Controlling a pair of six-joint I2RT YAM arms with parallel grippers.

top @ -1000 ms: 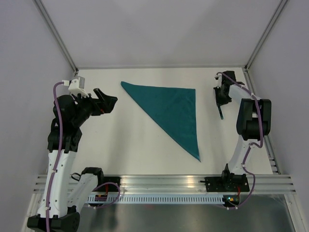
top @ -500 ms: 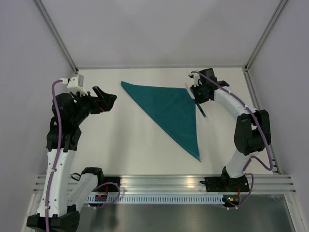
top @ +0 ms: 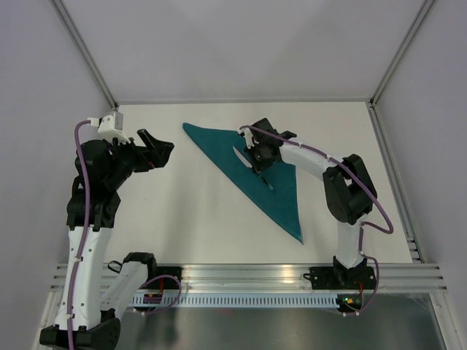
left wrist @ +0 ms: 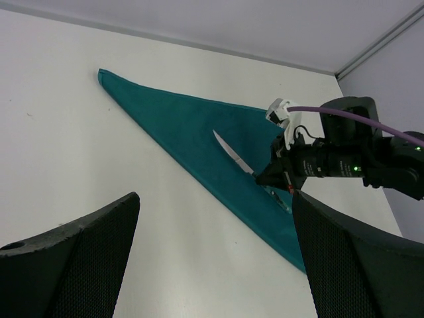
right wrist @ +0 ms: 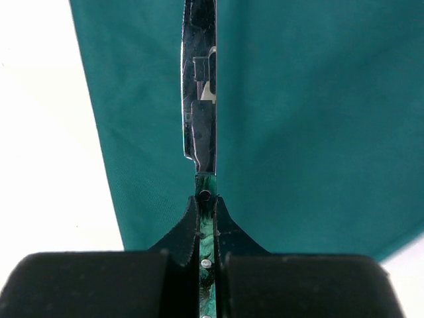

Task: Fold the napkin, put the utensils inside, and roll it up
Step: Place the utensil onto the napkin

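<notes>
Napkin point(top: 273, 182) lies on the table point(top: 190, 219), folded into a triangle with one tip nearest. Farther back, the right gripper point(right wrist: 205, 205) pinches a knife point(right wrist: 200, 99) by its handle, blade over the napkin. The left gripper point(top: 160, 146) hangs spread wide, well apart to the left.

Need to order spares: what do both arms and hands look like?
The left arm and right arm have white links, black joints and a purple cable each. The left hand and right hand are black; the left's fingers look mesh-textured.
</notes>
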